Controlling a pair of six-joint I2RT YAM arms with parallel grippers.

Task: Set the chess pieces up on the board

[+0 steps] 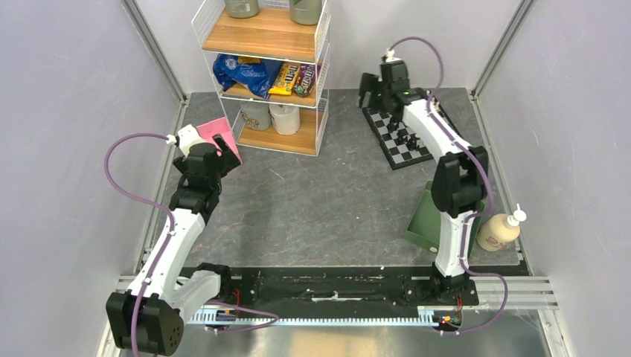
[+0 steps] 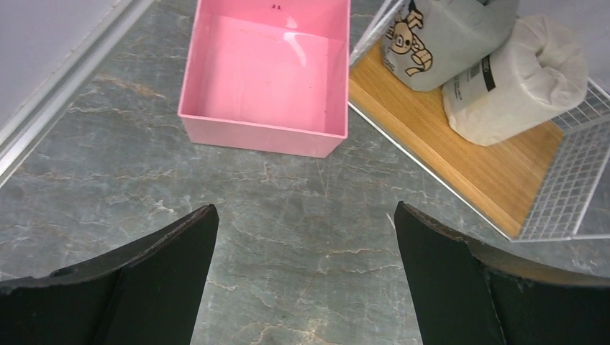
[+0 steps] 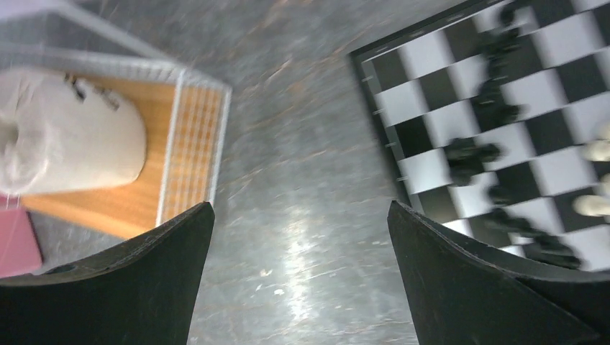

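Though hovering with right tool (image 3: 301, 215) wide and empty just beside board (image 3: 431, 57) at far right of worktop (image 1: 335, 201), yet to grasp any pieces (image 3: 467, 154) (black ones bunched on it, two cream nearby). Seems barely begun. Same wide, empty gape on left tool (image 2: 306, 215), near pink box (image 2: 262, 72).

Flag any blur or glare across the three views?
Right wrist: motion blur smears the chess pieces and board, and there is bright glare on the table. Left wrist: sharp, slight sheen inside the pink box. Top external: sharp except for motion blur on the right gripper, evenly lit.
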